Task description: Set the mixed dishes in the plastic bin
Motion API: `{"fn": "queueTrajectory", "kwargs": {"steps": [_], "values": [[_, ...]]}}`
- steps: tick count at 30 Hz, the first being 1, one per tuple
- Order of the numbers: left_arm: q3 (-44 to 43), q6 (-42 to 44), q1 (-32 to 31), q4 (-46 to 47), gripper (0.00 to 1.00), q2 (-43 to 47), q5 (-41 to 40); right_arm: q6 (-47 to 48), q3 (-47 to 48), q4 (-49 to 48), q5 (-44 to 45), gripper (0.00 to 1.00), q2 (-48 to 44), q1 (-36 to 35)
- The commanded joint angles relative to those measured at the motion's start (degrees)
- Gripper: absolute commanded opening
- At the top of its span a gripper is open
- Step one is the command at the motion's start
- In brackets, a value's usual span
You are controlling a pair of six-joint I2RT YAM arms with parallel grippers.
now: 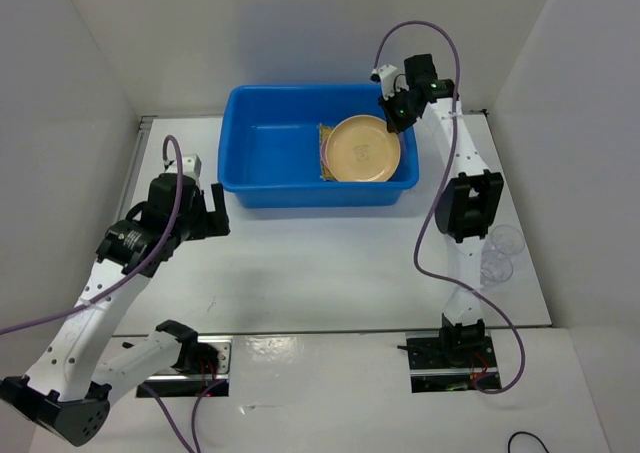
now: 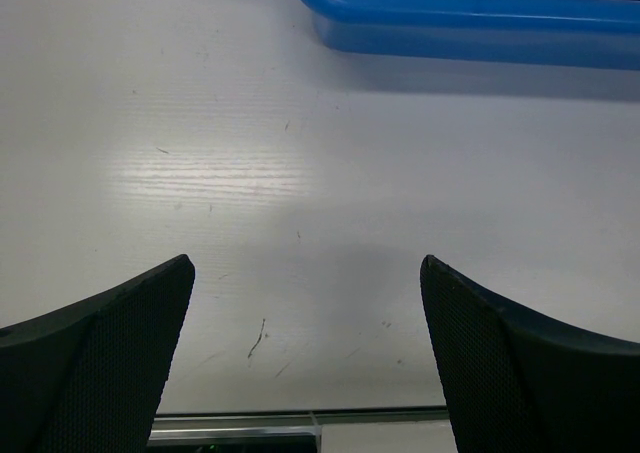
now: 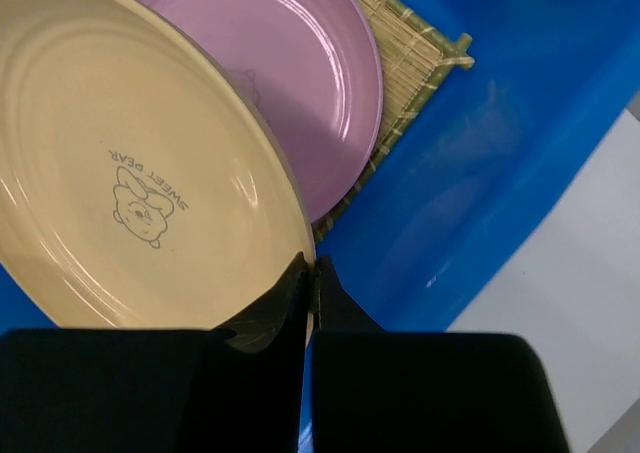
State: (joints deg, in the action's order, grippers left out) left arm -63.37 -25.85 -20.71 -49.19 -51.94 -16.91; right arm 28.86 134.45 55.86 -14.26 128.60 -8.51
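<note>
Holding the tan-yellow plate [image 3: 130, 173] by its rim, jaws pinched almost together on it, the right gripper [image 3: 310, 273] has it inside the blue plastic bin [image 3: 480, 173], over the pink plate [image 3: 290, 83] on the bamboo mat [image 3: 410, 63]; the plate-placing step looks nearly done. Next it must let go and lift clear, then go for the two clear cups [image 1: 506, 241] on the table [image 1: 330, 273], well apart from the bin. The left gripper [image 2: 305, 273] hangs wide open and empty above the table.

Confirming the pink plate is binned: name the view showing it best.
Right wrist: the pink plate lies on the bamboo mat in the blue bin, partly behind the tan plate. Top view: the tan plate hides it. Left wrist: only the bin's rim.
</note>
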Motion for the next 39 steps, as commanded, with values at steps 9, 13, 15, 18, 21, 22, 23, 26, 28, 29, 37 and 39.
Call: {"fn": "queueTrajectory", "kwargs": {"steps": [9, 13, 15, 18, 21, 22, 23, 26, 28, 29, 37, 39], "values": [[-0.08, -0.61, 0.32, 1.82, 1.00, -1.32, -1.02, 1.11, 20.31, 1.36, 4.24, 0.01, 13.07, -2.47], [-0.61, -0.61, 0.32, 1.82, 1.00, -1.85, -1.02, 1.11, 34.67, 6.62, 7.23, 0.09, 19.92, -3.18], [-0.61, -0.61, 0.32, 1.82, 1.00, -1.85, -1.02, 1.11, 44.18, 11.35, 7.75, 0.17, 25.18, -3.18], [-0.61, -0.61, 0.32, 1.82, 1.00, -1.32, -1.02, 1.11, 44.38, 13.73, 8.55, 0.32, 24.86, -3.88], [-0.61, -0.61, 0.32, 1.82, 1.00, -0.80, -1.02, 0.50, 45.37, 14.90, 8.55, 0.73, 24.86, -3.88], [-0.61, -0.61, 0.32, 1.82, 1.00, -0.79, -1.02, -0.03, 45.37, 15.42, 8.55, 0.82, 23.47, -3.88], [-0.61, -0.61, 0.32, 1.82, 1.00, -0.79, -1.02, -0.03, 45.37, 15.42, 8.55, 0.94, 22.59, -3.88], [-0.61, -0.61, 0.32, 1.82, 1.00, 0.52, -1.02, -1.53, 45.37, 14.81, 9.24, 0.98, 17.32, -4.40], [-0.09, -0.61, 0.32, 1.82, 1.00, 1.32, -1.02, -3.01, 45.37, 14.81, 10.56, 0.98, 11.98, -4.41], [-0.08, -0.61, 0.32, 1.82, 1.00, 2.01, -1.02, -3.54, 45.37, 14.81, 11.09, 0.98, 10.03, -4.41], [1.15, -0.61, 0.32, 2.43, 1.00, 6.85, 0.64, -4.87, 14.23, 18.76, 16.71, 0.98, -22.70, -2.56], [1.15, 0.09, 0.32, 2.43, 1.00, 6.86, 1.95, -4.87, -4.05, 17.45, 20.04, 0.98, -29.33, 0.32]]}}
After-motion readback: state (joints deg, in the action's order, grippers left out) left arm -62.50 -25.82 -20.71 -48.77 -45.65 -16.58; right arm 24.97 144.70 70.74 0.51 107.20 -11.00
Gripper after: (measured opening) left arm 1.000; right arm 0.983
